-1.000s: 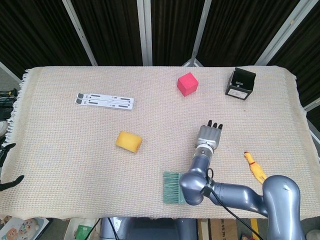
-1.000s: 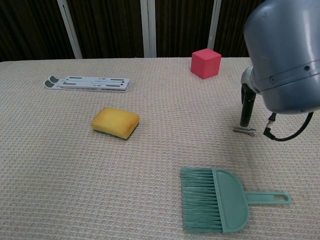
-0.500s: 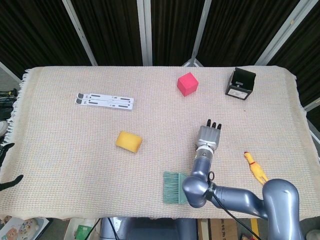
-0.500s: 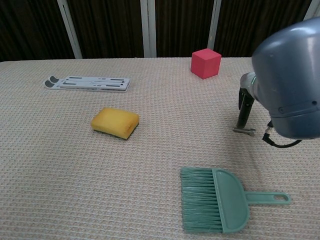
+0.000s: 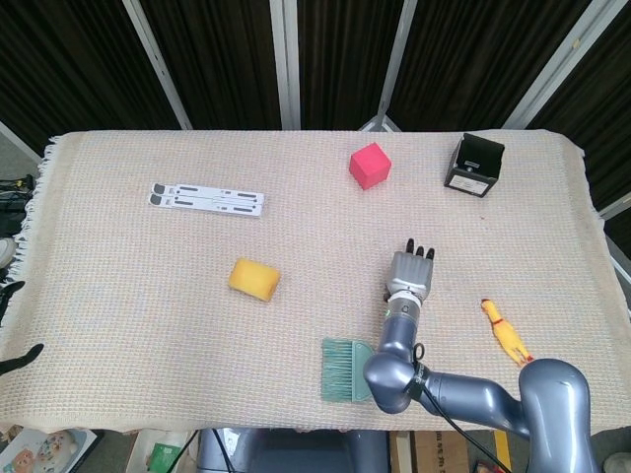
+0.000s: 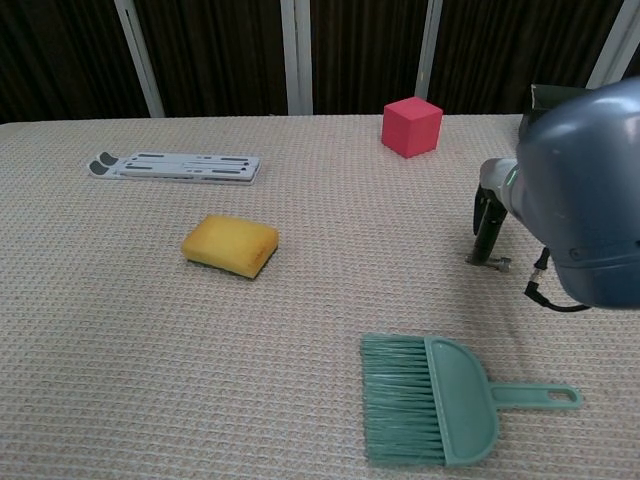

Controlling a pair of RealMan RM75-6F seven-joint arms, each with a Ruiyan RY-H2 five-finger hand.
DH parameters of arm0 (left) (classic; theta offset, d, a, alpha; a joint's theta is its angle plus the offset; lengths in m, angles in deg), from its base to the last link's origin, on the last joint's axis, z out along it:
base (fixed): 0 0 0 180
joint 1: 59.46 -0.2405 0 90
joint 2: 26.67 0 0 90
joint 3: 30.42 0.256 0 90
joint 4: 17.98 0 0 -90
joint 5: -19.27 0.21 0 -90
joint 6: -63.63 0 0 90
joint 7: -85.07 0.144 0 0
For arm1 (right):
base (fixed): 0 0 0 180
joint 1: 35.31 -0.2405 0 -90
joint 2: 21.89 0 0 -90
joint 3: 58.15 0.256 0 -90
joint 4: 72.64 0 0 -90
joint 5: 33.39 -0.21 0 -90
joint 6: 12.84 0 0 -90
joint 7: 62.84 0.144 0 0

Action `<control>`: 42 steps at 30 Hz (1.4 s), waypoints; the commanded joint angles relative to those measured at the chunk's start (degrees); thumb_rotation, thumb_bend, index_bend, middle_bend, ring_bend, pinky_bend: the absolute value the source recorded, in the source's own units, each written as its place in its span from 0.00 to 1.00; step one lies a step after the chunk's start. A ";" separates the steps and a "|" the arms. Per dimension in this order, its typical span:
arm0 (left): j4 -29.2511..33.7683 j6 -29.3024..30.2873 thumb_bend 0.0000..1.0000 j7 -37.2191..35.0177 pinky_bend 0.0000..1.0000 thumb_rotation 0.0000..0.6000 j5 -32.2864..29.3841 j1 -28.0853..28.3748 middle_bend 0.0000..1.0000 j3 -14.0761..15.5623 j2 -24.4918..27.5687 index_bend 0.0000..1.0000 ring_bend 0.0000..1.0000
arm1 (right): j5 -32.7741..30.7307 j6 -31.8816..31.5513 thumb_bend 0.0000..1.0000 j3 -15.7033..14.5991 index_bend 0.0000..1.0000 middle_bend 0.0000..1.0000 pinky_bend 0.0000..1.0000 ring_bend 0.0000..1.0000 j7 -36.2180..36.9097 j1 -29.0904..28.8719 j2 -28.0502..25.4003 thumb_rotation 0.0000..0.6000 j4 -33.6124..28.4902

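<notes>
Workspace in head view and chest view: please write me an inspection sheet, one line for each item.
Surface: table under a beige woven cloth.
Job's things: small metal bolt lying at the right hand's fingertips; contact not clear.
Clutter: green hand brush, yellow sponge, red cube, white folding stand, black box, yellow rubber chicken.
Hands: right hand with fingers pointing down to the cloth; left hand only a dark tip at the head view's edge.
Cables: black cable looping at the right arm.
Surroundings: dark curtains and metal posts.
</notes>
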 commanded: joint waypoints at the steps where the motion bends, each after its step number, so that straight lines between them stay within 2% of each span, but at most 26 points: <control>1: -0.07 -0.13 0.24 0.31 0.00 1.00 -0.16 0.10 0.00 -0.06 -0.19 0.17 0.00 | 1.54 0.77 0.19 -0.58 0.48 0.03 0.00 0.11 1.63 0.99 0.17 1.00 -0.16; 11: 0.10 0.12 0.24 0.81 0.00 1.00 -0.19 0.01 0.00 -0.02 -0.30 0.17 0.00 | 3.70 2.01 0.19 -1.33 0.49 0.03 0.00 0.11 3.87 2.93 0.08 1.00 -0.23; 21: 0.11 0.05 0.24 1.18 0.00 1.00 -0.36 0.09 0.00 -0.08 -0.48 0.17 0.00 | 5.41 3.23 0.26 -1.65 0.53 0.04 0.00 0.12 4.94 3.81 0.02 1.00 0.03; 42: 0.15 0.46 0.24 1.21 0.00 1.00 -0.34 -0.04 0.00 -0.16 -0.53 0.17 0.00 | 7.09 4.45 0.27 -2.38 0.55 0.05 0.00 0.12 5.94 4.95 0.65 1.00 0.29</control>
